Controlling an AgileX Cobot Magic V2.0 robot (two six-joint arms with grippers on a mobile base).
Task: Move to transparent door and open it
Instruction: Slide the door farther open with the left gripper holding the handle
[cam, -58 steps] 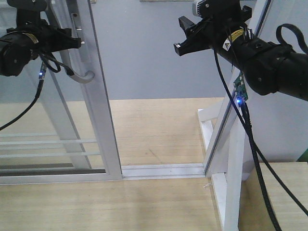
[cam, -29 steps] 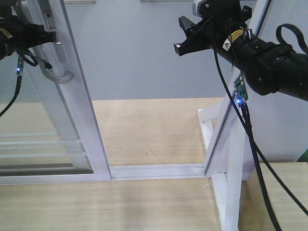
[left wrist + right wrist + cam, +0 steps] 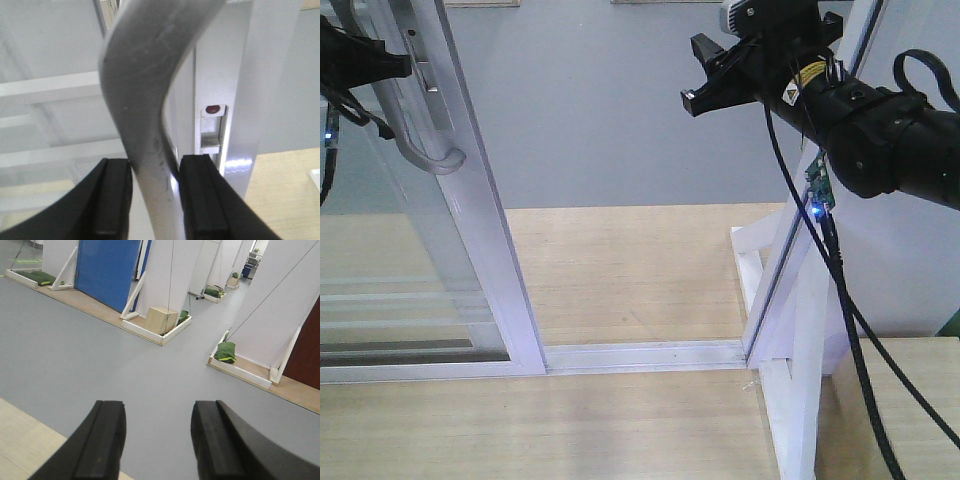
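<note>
In the left wrist view, the left gripper (image 3: 152,192) is seen clamped on the pull handle (image 3: 147,100): the two black fingers (image 3: 112,200) are pressed against either side of the curved grey bar. Just behind the handle, the white frame of the transparent door (image 3: 230,75) is shown, with a lock plate (image 3: 212,130) carrying a small red mark. In the front-facing view, the left gripper (image 3: 365,62) is located at the upper left edge, beside the handle (image 3: 420,140), whose lower end is curved toward the frame. The transparent door (image 3: 485,220) is positioned at the left of the view, standing on a floor track (image 3: 650,355), and thin horizontal white bars (image 3: 400,310) are visible low in its glass. An open gap is left between the door edge and a white post (image 3: 790,300) at the right. The right gripper (image 3: 715,75) is held high at the upper right, apart from the door; in the right wrist view its fingers (image 3: 102,440) are spread with nothing between them. Beyond the wooden floor (image 3: 640,270), a grey floor (image 3: 100,355) is seen, with white partitions (image 3: 165,275), what appears to be a cardboard box (image 3: 161,320), and a blue panel (image 3: 107,267) in the distance.
</note>
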